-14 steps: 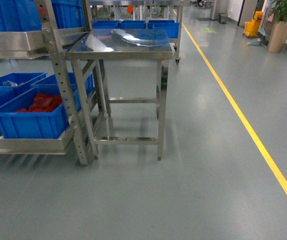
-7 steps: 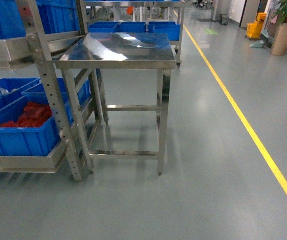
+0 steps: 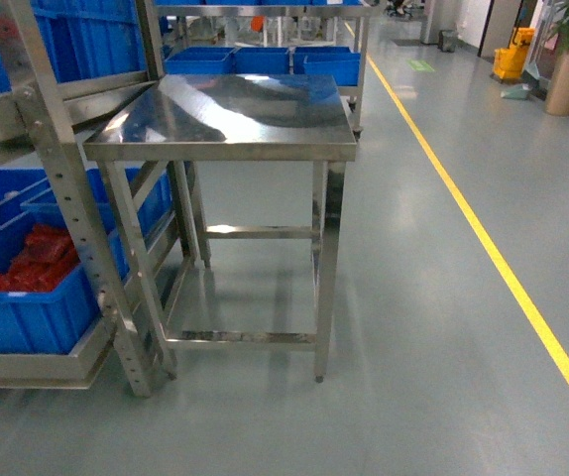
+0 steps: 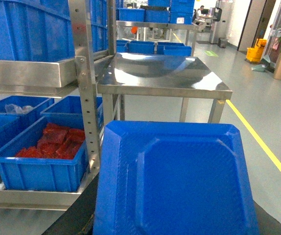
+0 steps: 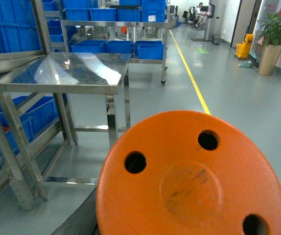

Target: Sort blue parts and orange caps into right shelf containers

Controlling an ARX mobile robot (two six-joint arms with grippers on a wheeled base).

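Blue plastic fills the lower half of the left wrist view: a flat blue part point(image 4: 179, 181) with a raised octagonal centre, sitting right under the camera. In the right wrist view an orange cap point(image 5: 194, 181), round with three holes, fills the lower frame the same way. Both sets of fingers are most likely clamped on these items.

At the left edge of the head view, a blue crate point(image 3: 37, 297) on the lower level of a steel shelf rack point(image 3: 66, 208) holds red-orange pieces. More blue crates point(image 3: 255, 59) stand at the upper centre.

A bare steel table point(image 3: 230, 114) stands just right of the rack. Compared with a second ago it sits lower and larger in the head view, and the rack has slid further left, so the base appears to be rolling forward toward the table. Sorting has probably not begun; both items look still to be delivered.

A yellow floor line point(image 3: 483, 238) runs diagonally along the right.
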